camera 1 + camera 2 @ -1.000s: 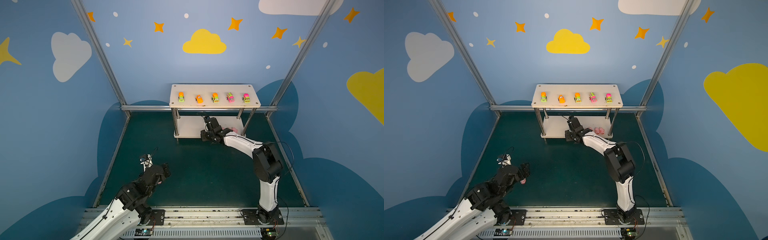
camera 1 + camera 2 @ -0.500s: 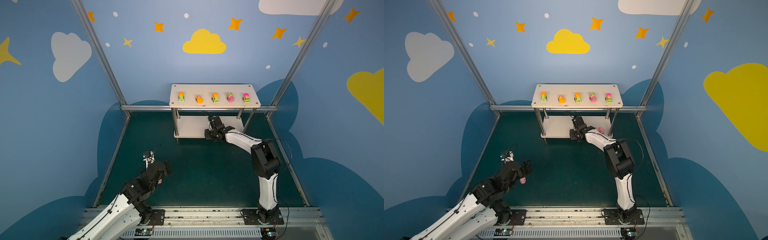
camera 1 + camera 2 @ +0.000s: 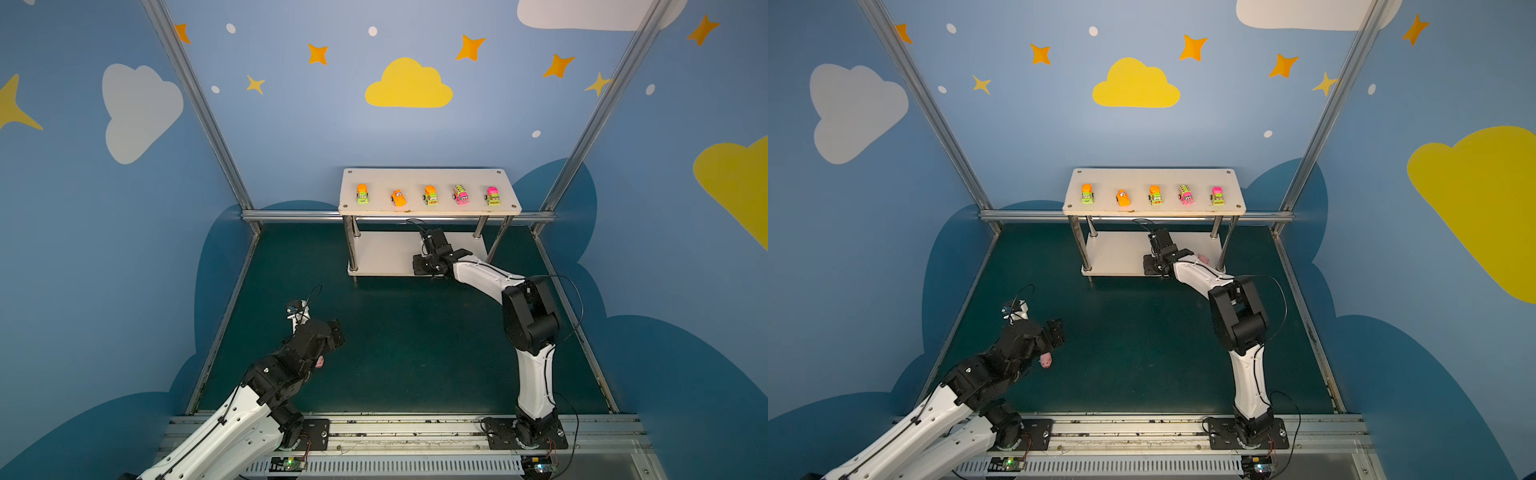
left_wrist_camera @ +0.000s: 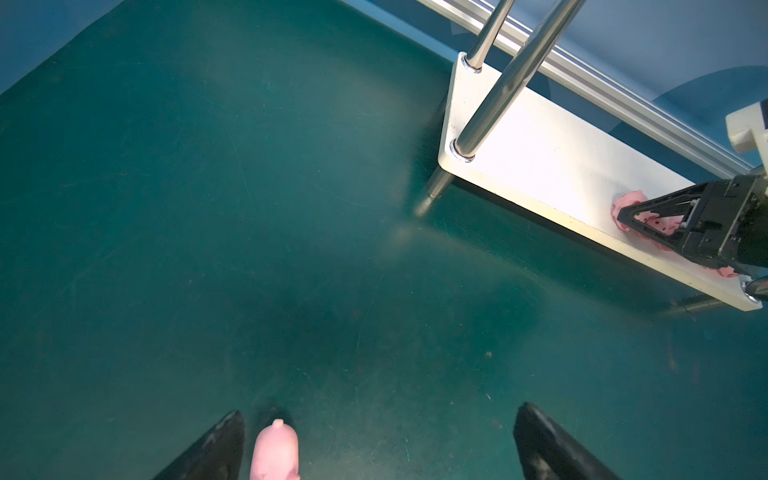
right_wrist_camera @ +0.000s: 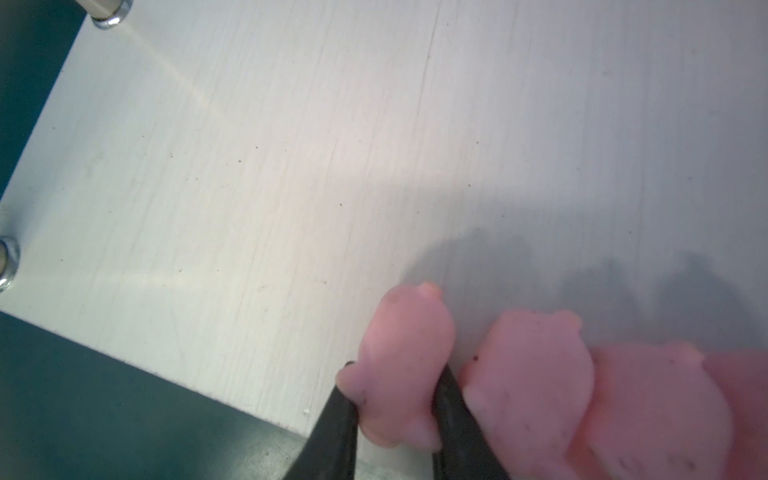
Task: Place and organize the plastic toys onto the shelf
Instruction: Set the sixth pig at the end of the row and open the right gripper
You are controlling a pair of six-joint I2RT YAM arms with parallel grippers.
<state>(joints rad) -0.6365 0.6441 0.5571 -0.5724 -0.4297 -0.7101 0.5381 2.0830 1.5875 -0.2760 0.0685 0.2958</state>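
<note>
The right tool [image 5: 397, 376] pinches a pig [image 5: 405, 332] on the lower board of the shelf [image 3: 382, 253] (just beside other pigs [image 5: 540, 374]). The left tool [image 4: 380, 413] is spread around a second pig [image 4: 276, 453] on the floor [image 4: 208, 249].

The shelf [image 3: 430, 176] has five cars [image 3: 431, 195] on top, above the right claw [image 5: 397, 374], and pigs [image 5: 536, 374] down low beside it, while a lone pig [image 4: 276, 451] lies on the green floor [image 4: 208, 208] inside the left claw [image 4: 381, 409].

Shelf [image 3: 428, 176] boards white, posts [image 3: 351, 245] shiny silver. Car 1 [image 3: 363, 194] lime w/ orange top; car 2 [image 3: 398, 198] all orange; car 3 [image 3: 430, 195] orange + lime; car 4 [image 3: 460, 194] hot pink + lime, spotted top; car 5 [image 3: 492, 196] hot pink + lime. Pig [image 5: 405, 365] pale pink, neighbour pigs [image 5: 536, 374] same w/ dark specks. Floor pig [image 3: 1045, 360] pink. Mat [image 3: 415, 332] dark teal. Walls [image 3: 291, 124] blue w/ yellow + white clouds, orange stars
</note>
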